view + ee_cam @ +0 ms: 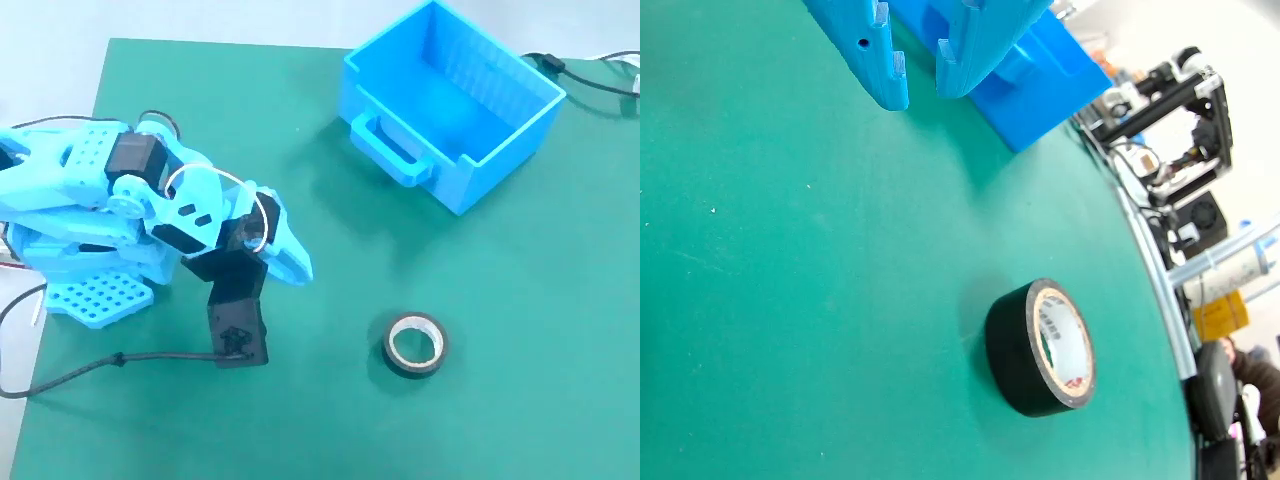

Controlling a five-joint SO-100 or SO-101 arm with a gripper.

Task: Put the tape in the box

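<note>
Black tape roll (pixel 1040 347) lying flat on green mat (pixel 300 420), gripper (pixel 920 95) hovering nearby with jaws nearly closed and holding nothing, blue bin (pixel 452 100) sitting well apart at far corner in fixed view

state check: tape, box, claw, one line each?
tape: lying flat on the green mat, free, not gripped, outside the box.
box: upright, open top, empty as far as visible, handle side toward the arm.
claw: nearly closed, a narrow gap between the tips, holding nothing, apart from the tape.
</note>
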